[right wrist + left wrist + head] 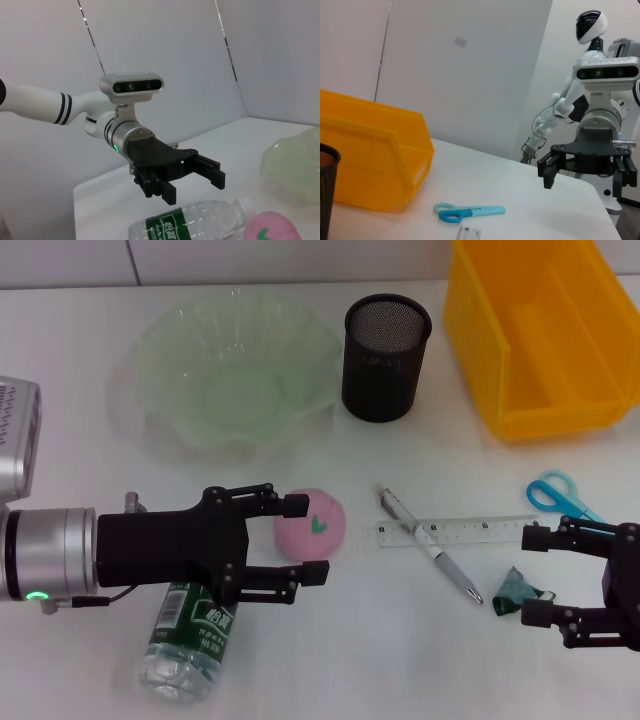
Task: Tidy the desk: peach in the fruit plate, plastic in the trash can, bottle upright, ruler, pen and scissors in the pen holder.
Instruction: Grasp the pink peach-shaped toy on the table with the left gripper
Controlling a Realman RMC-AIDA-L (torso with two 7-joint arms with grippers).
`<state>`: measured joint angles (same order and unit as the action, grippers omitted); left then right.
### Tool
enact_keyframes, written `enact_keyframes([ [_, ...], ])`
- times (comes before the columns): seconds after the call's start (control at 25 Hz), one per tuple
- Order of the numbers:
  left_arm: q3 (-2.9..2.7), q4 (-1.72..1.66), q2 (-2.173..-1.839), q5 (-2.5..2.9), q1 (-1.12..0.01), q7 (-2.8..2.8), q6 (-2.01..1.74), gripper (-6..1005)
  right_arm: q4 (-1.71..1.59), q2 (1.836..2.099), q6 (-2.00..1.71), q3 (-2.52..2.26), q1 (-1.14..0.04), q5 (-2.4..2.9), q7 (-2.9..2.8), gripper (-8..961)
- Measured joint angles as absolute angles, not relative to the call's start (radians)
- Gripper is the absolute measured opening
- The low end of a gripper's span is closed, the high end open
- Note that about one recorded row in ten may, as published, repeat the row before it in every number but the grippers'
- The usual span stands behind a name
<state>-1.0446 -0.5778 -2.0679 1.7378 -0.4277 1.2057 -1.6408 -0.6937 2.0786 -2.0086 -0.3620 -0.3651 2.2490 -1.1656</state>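
Peach between the open left hand's fingers in head view; second robot only in left wrist view.

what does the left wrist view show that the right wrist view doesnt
Only the left wrist view: the yellow bin, pen holder, scissors and the right gripper, open above the table. Only the right wrist view: the lying bottle, peach, fruit plate and the open left gripper. Both: the white table.
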Motion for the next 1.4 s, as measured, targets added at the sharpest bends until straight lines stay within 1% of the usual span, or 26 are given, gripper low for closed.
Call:
enact_keyframes([
  [0.36,-1.037,-0.585,-2.07,1.701,-0.423,1.195,-1.633,799,-0.689,2.079,-1.999,-0.362,-0.366,2.249,-1.165,832],
  [0.68,-1.057,-0.62,-2.073,1.662,-0.433,1.155,-1.536,784,-0.688,2.079,-1.994,-0.362,-0.367,2.25,-1.165,832],
  [1.2,-1.395,-0.729,-2.077,1.668,-0.434,1.195,-1.18,760,-0.686,2.078,-1.984,-0.364,-0.361,2.25,-1.165,832],
  [1.4,-1.454,-0.749,-2.076,1.674,-0.433,1.197,-1.098,751,-0.686,2.077,-1.984,-0.364,-0.36,2.25,-1.166,832],
])
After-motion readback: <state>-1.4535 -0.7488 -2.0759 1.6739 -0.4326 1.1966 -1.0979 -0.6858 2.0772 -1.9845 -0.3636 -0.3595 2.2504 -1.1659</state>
